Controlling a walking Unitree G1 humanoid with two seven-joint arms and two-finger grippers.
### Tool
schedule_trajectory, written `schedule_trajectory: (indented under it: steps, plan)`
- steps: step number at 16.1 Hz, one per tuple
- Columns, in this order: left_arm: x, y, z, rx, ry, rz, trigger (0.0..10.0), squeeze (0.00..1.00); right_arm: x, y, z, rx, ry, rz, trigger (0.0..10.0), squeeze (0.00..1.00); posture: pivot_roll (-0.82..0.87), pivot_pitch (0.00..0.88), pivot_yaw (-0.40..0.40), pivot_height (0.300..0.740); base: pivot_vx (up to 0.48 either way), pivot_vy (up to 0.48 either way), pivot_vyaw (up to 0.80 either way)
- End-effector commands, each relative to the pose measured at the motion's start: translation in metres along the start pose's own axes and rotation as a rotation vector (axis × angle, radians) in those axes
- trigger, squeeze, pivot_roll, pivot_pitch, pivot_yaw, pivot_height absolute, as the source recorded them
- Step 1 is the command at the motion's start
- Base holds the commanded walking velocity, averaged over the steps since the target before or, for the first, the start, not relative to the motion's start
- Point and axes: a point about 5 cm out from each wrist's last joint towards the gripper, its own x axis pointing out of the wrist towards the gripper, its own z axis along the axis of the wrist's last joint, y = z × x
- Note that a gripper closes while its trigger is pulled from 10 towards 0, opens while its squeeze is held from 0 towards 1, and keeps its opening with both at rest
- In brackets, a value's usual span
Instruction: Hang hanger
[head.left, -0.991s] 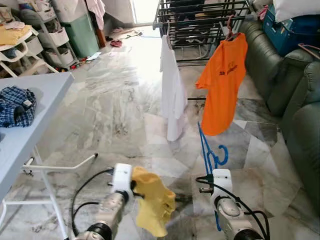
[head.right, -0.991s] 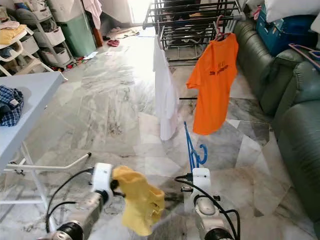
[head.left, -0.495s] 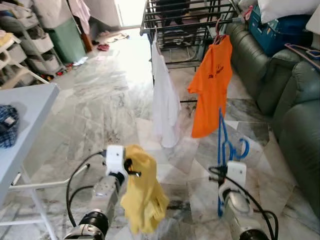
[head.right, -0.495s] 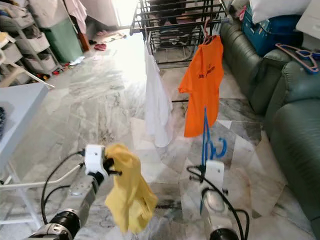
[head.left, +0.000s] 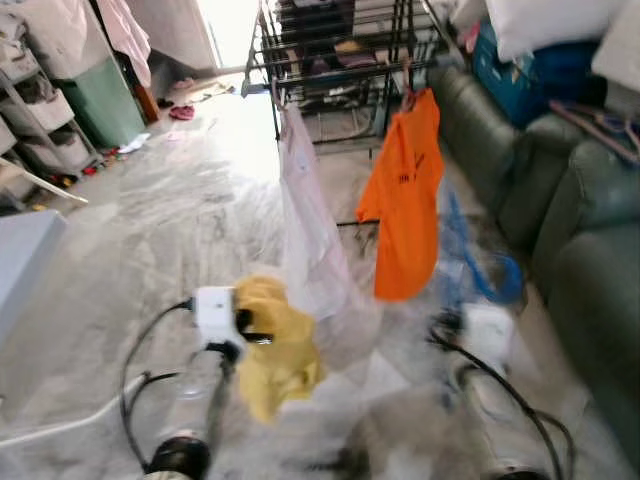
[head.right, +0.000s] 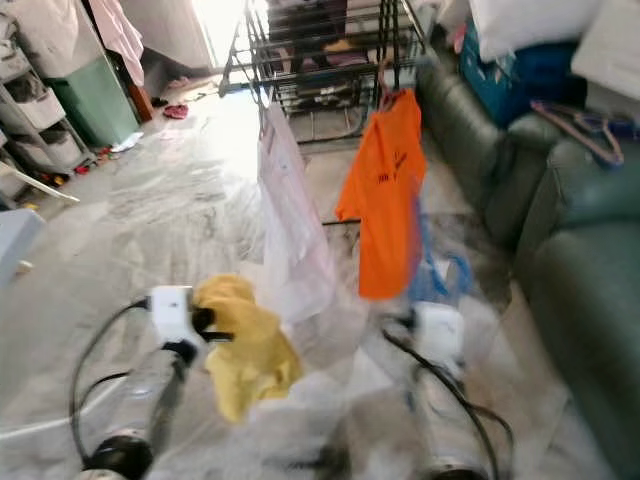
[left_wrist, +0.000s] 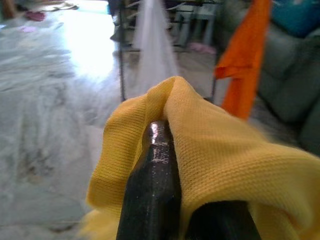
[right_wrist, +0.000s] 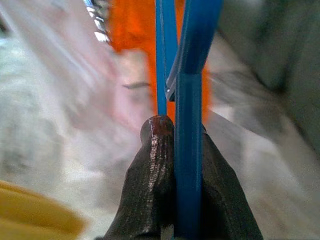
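Carrying step: right end effector (right_wrist: 175, 150) clamped on blue hanger (right_wrist: 189, 75), left end effector (left_wrist: 165, 165) pinching yellow garment (head.left: 272, 340). Keep both grips firm, hanger upright, steer toward the drying rack (head.left: 340, 50) without brushing the orange shirt (head.left: 405, 195). Versus earlier: rack nearer, bench mostly out of frame, view blurrier.

Motion-smeared blue hanger (head.left: 478, 262) and right arm, left fingers (left_wrist: 152, 195) half buried under yellow cloth (head.left: 272, 340).
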Motion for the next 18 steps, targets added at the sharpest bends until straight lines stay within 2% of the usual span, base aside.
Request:
schedule_trajectory:
  steps: [1, 3, 6, 9, 12, 15, 18]
  plan:
    - [0.007, -0.005, 0.012, 0.012, -0.037, -0.013, 10.0, 0.0, -0.003, -0.004, -0.002, -0.018, 0.014, -0.002, 10.0, 0.0, -0.27, 0.0, 0.137, 0.74, 0.465, 0.0, 0.0]
    - [0.007, -0.009, 0.014, 0.008, -0.027, -0.007, 10.0, 0.0, -0.004, -0.002, 0.003, -0.039, 0.009, 0.019, 10.0, 0.0, -0.28, 0.0, 0.134, 0.74, 0.405, 0.0, 0.0]
    - [0.007, -0.01, 0.012, 0.031, -0.008, 0.027, 10.0, 0.0, -0.007, 0.002, 0.0, -0.082, 0.046, 0.063, 10.0, 0.0, -0.27, 0.0, 0.118, 0.74, 0.0, 0.0, 0.0]
    - [0.004, -0.003, 0.009, 0.027, -0.001, 0.092, 10.0, 0.0, -0.008, 0.007, -0.001, -0.101, 0.067, 0.109, 10.0, 0.0, -0.24, 0.0, 0.076, 0.74, 0.0, 0.0, 0.0]
    - [-0.004, 0.005, 0.006, 0.012, -0.013, 0.163, 10.0, 0.0, -0.004, 0.018, -0.001, -0.114, 0.091, 0.176, 10.0, 0.0, -0.2, 0.0, 0.019, 0.74, 0.0, 0.0, 0.0]
    - [-0.011, 0.01, 0.008, 0.006, -0.053, 0.162, 10.0, 0.0, 0.004, 0.03, 0.007, -0.132, 0.086, 0.232, 10.0, 0.0, -0.17, 0.0, 0.001, 0.74, 0.0, 0.0, 0.0]
    - [-0.01, 0.011, 0.014, 0.024, -0.069, 0.142, 10.0, 0.0, 0.007, 0.028, 0.009, -0.12, 0.087, 0.193, 10.0, 0.0, -0.18, 0.0, 0.027, 0.74, 0.198, 0.0, 0.0]
